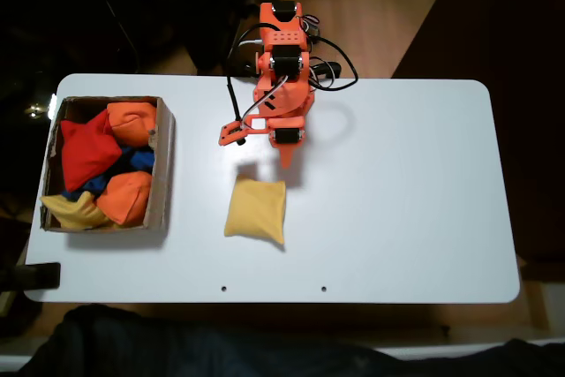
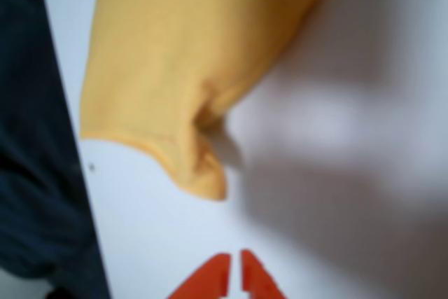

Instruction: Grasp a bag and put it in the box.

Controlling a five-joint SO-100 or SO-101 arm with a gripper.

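My gripper (image 2: 236, 271) is showing in the wrist view as two orange plastic tips pressed nearly together, a thin slit between them, holding nothing and hanging over bare table. In the fixed view the gripper (image 1: 287, 158) is pointing down just beyond the bag's far edge, apart from it. The bag (image 1: 255, 209) is lying flat on the white table (image 1: 415, 200), near the middle: soft mustard-yellow fabric, roughly square, corners puckered. In the wrist view the bag (image 2: 175, 68) is looking blurred, its top cut off by the frame. Well to the left in the fixed view, the brown cardboard box (image 1: 163, 174) is sitting with low walls, holding orange, red, blue and yellow bean bags, partly overlapping one another.
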